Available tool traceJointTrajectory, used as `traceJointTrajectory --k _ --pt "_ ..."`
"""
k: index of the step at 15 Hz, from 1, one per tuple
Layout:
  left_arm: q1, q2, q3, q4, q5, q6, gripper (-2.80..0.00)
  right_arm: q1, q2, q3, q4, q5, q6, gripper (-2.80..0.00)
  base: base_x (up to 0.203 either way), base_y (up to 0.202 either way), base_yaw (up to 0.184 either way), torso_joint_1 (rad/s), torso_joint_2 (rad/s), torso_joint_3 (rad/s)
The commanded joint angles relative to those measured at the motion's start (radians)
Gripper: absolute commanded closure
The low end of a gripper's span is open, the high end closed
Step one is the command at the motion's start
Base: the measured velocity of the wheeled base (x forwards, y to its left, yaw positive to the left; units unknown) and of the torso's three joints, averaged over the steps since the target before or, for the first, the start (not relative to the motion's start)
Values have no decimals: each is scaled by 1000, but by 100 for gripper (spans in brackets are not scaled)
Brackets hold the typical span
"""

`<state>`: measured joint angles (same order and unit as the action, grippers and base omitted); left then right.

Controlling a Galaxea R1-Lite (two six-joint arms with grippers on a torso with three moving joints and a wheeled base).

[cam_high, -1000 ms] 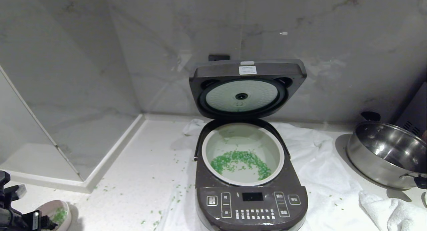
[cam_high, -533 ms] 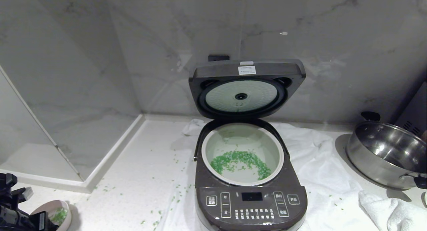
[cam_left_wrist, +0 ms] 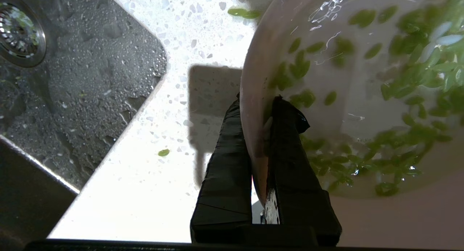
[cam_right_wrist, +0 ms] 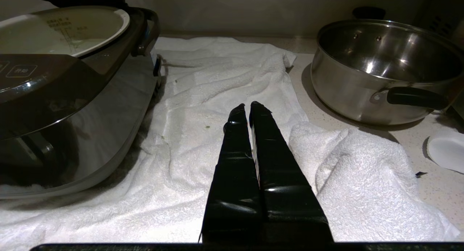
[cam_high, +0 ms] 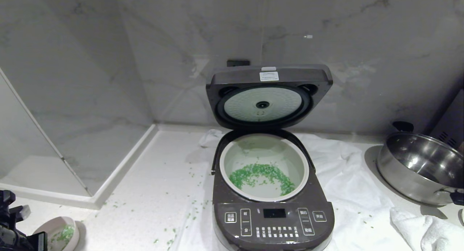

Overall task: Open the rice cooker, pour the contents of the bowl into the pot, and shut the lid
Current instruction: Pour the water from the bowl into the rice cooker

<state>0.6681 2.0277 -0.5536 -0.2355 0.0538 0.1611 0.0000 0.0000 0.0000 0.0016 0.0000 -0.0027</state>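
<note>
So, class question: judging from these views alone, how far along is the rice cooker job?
Done: the lid stands open, and green grains already lie in the pot. In hand: the left gripper is shut on the bowl rim, one finger inside, one outside; the bowl still holds green bits. Left: pour those in, then close the lid. The right gripper idles, shut, over the white towel.

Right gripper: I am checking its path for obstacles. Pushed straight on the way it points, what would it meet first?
Probably the white towel, which the shut right gripper hangs over; depth is unclear.
</note>
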Motion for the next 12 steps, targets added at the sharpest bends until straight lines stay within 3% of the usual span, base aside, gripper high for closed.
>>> traceJointTrajectory --k 1,6,9,12 --pt "-1 3 3 1 -2 2 0 0 0 2 0 0 0 0 0 0 0 0 0 0" --pt "-1 -1 10 2 -8 2 0 0 0 2 0 0 0 0 0 0 0 0 0 0" --pt "-2 -41 56 7 -121 50 0 0 0 2 0 0 0 0 0 0 0 0 0 0" --pt "-12 -48 85 4 -136 94 0 0 0 2 0 0 0 0 0 0 0 0 0 0"
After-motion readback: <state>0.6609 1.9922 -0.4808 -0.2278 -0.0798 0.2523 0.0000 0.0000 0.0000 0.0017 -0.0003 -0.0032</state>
